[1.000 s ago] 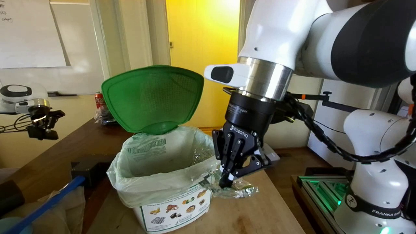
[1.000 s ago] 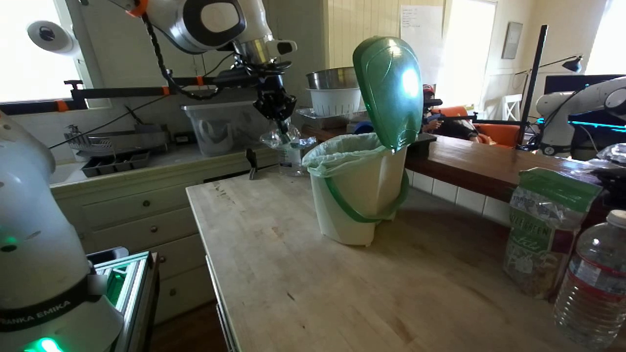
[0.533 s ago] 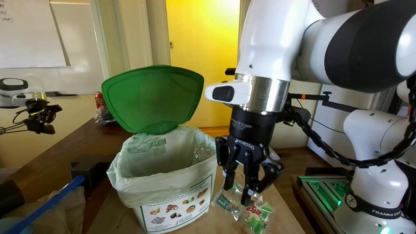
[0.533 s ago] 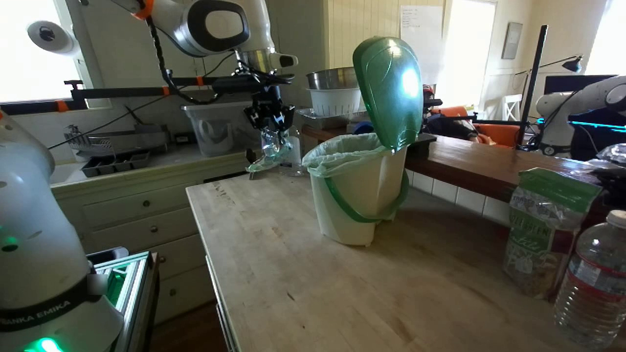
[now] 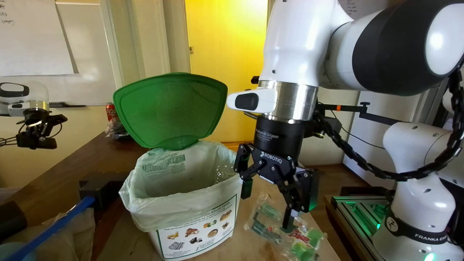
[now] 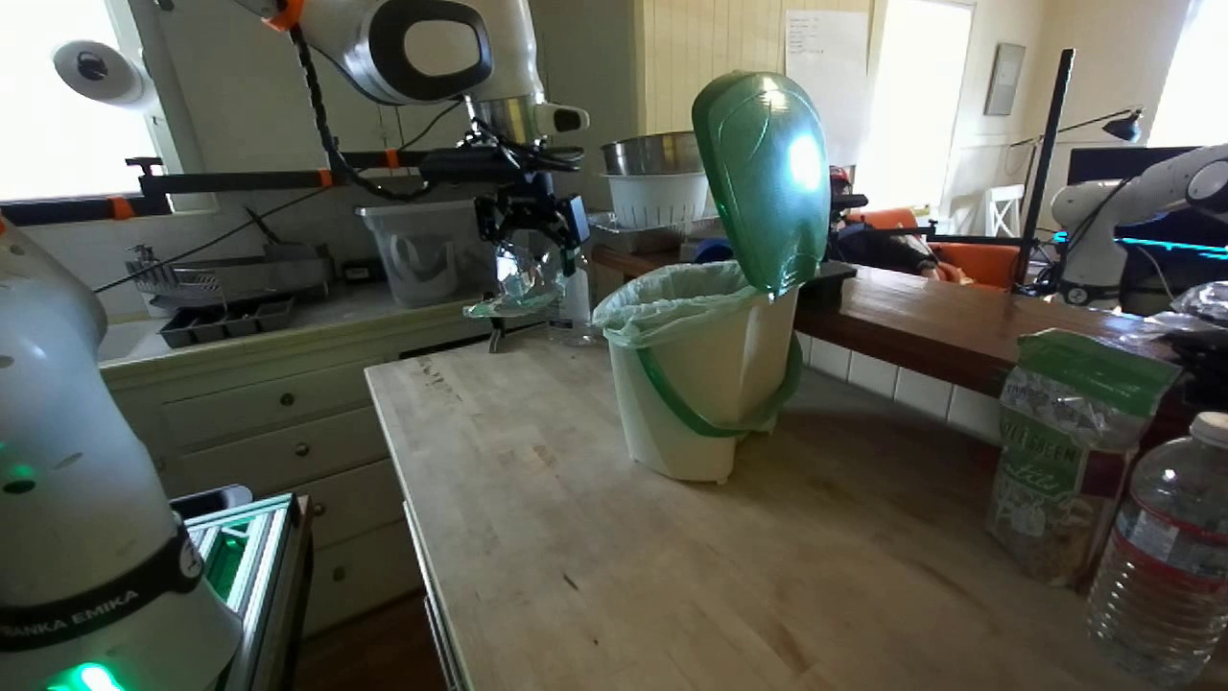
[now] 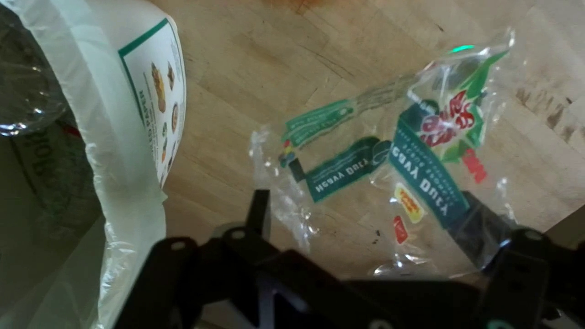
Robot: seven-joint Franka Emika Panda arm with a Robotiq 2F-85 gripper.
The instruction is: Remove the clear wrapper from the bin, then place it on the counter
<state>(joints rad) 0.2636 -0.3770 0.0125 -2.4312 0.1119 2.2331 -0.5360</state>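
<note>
Bin (image 6: 710,374), just beside the end effector (image 5: 267,207); green lid (image 5: 174,108) raised, liner (image 5: 181,206) draped over the rim; packet (image 6: 1065,480) and water bottle (image 6: 1163,561) side by side; end effector, jaws wide apart; clear wrapper (image 7: 381,153), outside the bin, beneath the end effector, over the surface (image 6: 595,557), contact with either uncertain; long axis, in an exterior view, upper left to lower right, red print on the half away from the bin; wrapper crumpled, see-through; liner pale, crinkled; bin white plastic

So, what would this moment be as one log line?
hand: open | clear wrapper: outside bin, over counter, touching it or not unclear | green lid: raised
</note>
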